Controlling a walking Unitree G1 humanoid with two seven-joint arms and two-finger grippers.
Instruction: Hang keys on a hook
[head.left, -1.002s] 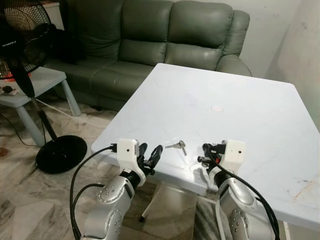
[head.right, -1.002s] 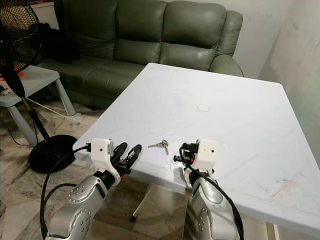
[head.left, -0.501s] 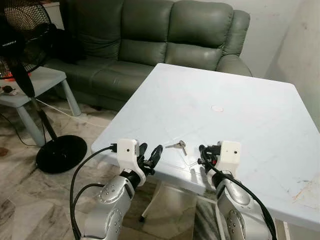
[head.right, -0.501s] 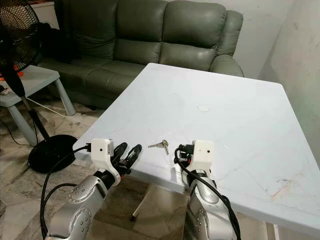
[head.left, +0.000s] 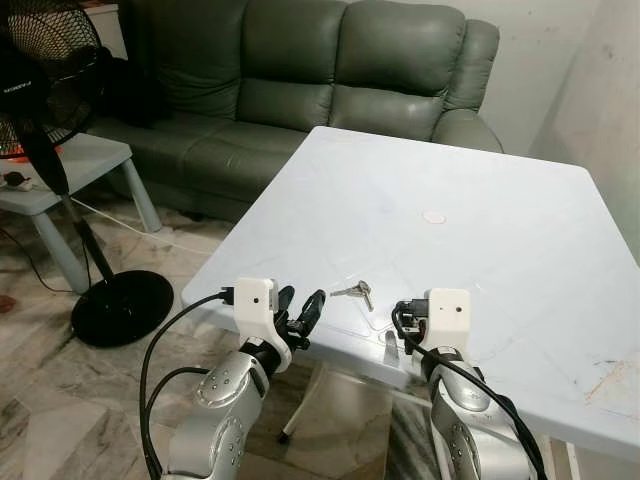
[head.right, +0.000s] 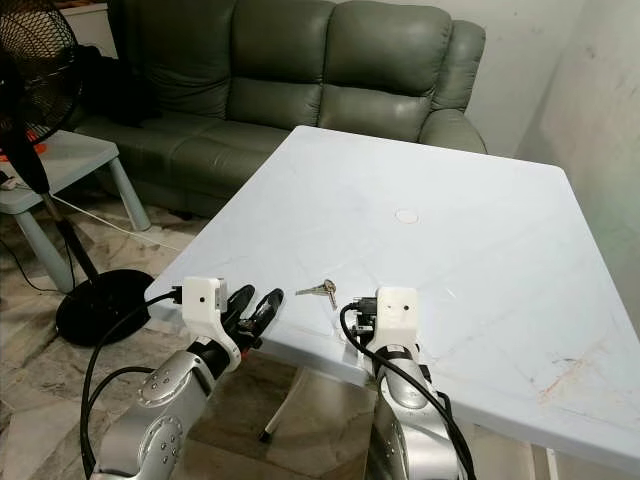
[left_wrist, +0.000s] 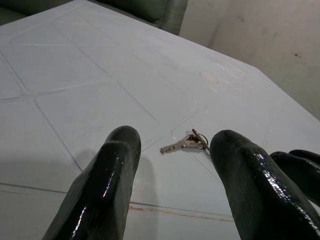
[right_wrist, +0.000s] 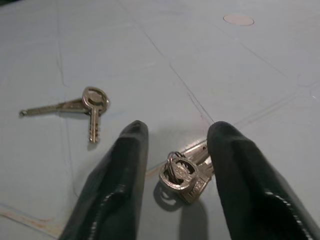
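The right end effector (right_wrist: 175, 165), fingers spread, is straddling the silver ringed key bunch (right_wrist: 186, 172) on the white surface (head.left: 480, 230); centring before pinching is advisable.

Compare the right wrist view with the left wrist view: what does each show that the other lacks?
Right wrist view: a second key bunch lying between the open right gripper fingers. Left wrist view: the wall and sofa edge beyond the open left gripper. Both: the pair of keys on the white table, and its round mark.
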